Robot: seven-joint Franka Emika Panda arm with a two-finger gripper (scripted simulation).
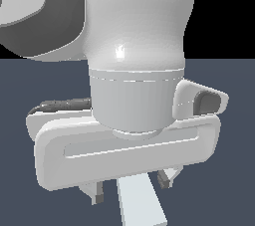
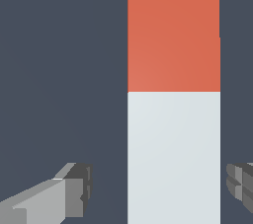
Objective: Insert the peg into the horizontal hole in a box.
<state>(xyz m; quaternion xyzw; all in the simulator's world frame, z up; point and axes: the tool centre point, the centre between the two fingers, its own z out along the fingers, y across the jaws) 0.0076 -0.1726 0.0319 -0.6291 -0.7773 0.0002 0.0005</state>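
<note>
The peg (image 2: 173,139) lies on the dark floor, its white part between my fingers and its red-orange end (image 2: 173,30) reaching away from them. In the exterior view only a white stretch of the peg (image 1: 142,205) shows, below the hand. My gripper (image 2: 158,186) is open and straddles the white part. One fingertip (image 2: 81,188) stands clear of the peg; the other (image 2: 239,181) is very near its side. In the exterior view the gripper (image 1: 132,187) sits low over the peg. The box and the hole are out of view.
The arm's wrist and hand (image 1: 134,95) fill most of the exterior view and hide the scene behind them. Plain dark blue-grey floor (image 2: 59,70) lies around the peg.
</note>
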